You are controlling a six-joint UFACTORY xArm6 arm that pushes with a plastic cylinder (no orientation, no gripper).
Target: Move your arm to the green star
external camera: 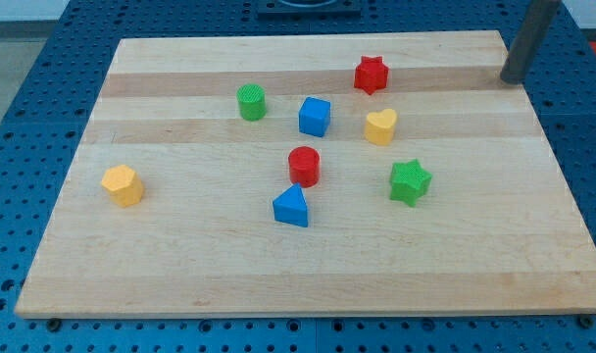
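Tip [513,78] at top right — star [410,181] lower left

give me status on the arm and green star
My tip at board's top-right corner, touching no block. Green star sits below-left, untouched. Path between looks clear; yellow heart lies off it.

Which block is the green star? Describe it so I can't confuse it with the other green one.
On the wooden board, look right of centre, below the yellow heart. The green star sits there, spiky-edged, unlike the round green cylinder at upper left.
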